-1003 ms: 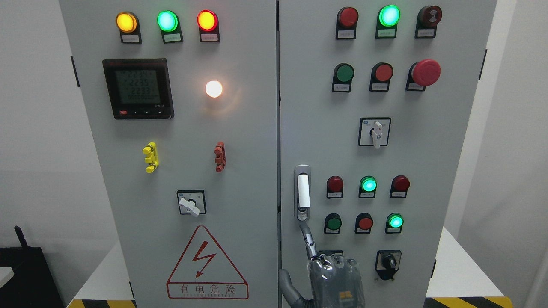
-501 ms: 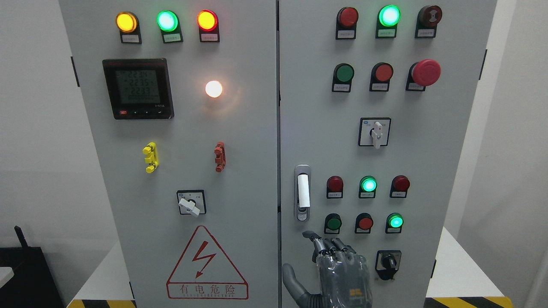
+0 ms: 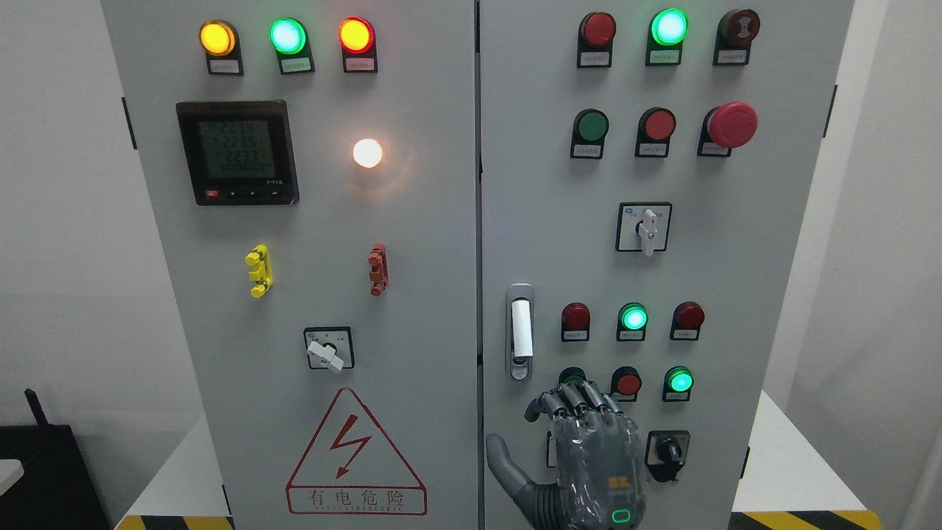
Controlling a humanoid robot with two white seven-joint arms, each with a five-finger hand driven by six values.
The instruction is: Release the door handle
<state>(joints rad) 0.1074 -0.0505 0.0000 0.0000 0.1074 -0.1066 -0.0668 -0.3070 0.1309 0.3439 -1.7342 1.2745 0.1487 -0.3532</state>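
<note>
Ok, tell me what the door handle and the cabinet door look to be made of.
Door handle: seemingly polished metal surround, shiny and silvery, with a matte white grip, probably plastic or painted. Cabinet door: looks like sheet metal painted light grey, flat and smooth with a soft sheen; the material under the paint can't be confirmed.

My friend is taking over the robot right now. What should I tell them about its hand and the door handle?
Hands: one robot hand shows at the bottom, right of the middle. I count it as the right one. Its fingers are curled and hold nothing. The left hand is out of view.
Things: the door handle sits upright in its silver plate on the right cabinet door. The hand is just below it and not touching it.
Done: the handle is let go, and both doors look shut.
Left: probably to move the hand up beside the door handle, minding the red button beside its fingers.
</note>
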